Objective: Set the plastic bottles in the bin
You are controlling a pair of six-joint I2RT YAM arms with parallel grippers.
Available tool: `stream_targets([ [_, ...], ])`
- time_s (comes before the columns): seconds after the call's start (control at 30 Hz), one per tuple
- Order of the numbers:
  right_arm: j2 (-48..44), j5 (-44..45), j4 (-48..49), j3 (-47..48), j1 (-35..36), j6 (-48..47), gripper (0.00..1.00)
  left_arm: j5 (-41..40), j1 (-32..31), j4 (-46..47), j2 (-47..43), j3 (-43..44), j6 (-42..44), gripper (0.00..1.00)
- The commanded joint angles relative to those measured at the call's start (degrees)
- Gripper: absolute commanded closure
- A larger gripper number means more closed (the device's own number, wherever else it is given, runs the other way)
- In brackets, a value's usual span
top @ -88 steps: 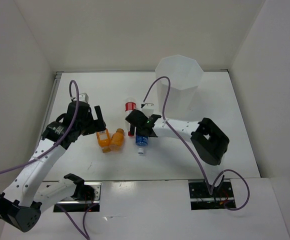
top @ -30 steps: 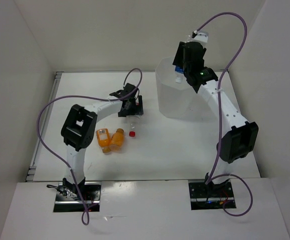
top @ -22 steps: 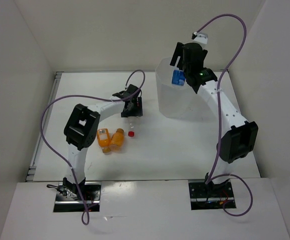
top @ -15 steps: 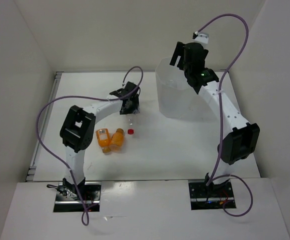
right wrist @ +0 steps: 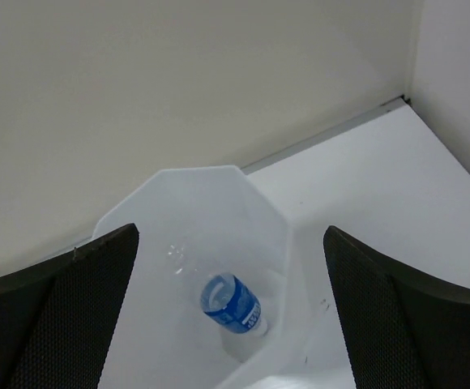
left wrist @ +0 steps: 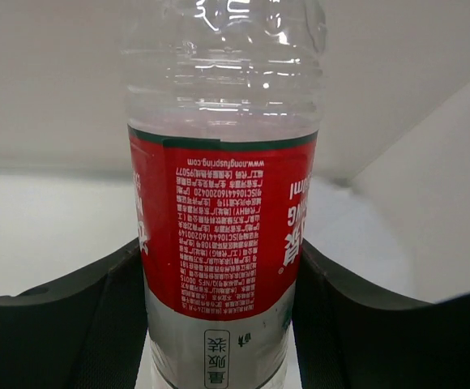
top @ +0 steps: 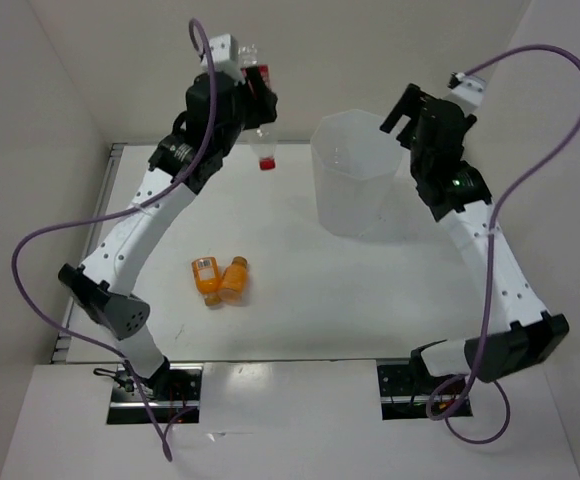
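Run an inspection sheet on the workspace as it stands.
Surface: white table, arms bolted at its near edge.
Job's things: bin upright, blue-label bottle lying inside; red-label bottle held in the air, left of the bin; orange bottles lying side by side on the table.
Clutter: nothing seen.
Hands: left hand shut on the red-label bottle; right hand open, empty, raised near the bin's rim.
Cables: purple cables loop off both arms.
Surroundings: white walls on three sides.

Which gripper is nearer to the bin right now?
Right. The right gripper hovers open just beside the bin's rim, on its right in the top view. The left gripper is raised well off to the bin's left, holding the red-label bottle.
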Motion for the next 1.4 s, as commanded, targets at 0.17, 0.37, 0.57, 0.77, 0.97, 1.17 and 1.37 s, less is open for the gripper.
stream_targets([
  [0.17, -14.3, -6.8, -4.0, -7.7, -2.5, 10.6, 0.0, 2.4, -7.9, -10.8, 39.8, 65.0, 11.8, 0.42],
  [0.37, -20.0, -9.3, -2.9, -13.8, -2.5, 13.4, 0.0, 3.3, -10.9, 4.1, 41.4, 56.7, 13.5, 0.37],
  [0.57, -22.0, -12.1, -2.9, -16.3, -2.5, 13.9, 0.0, 4.7, -9.9, 11.7, 44.7, 56.7, 9.9, 0.37],
  [0.77, -22.0, -15.0, -2.2, -17.6, -1.8, 10.9, 0.0, 5.3, -10.4, 9.3, 45.4, 56.7, 9.4, 0.07],
  [0.97, -19.8, -19.1, -2.8, -15.7, 3.4, 4.1, 0.0, 7.2, -10.4, -14.3, 41.5, 66.5, 9.5, 0.0],
  [1.17, -11.8, -26.3, -4.5, -9.2, 13.5, -0.7, 0.0, -1.7, -9.5, -32.7, 25.5, 67.2, 9.0, 0.0],
  [1.37, 0.9, -24.4, -6.9, -1.6, 28.4, -0.5, 0.0, -14.9, -8.1, -49.7, 7.2, 49.3, -3.2, 0.0],
])
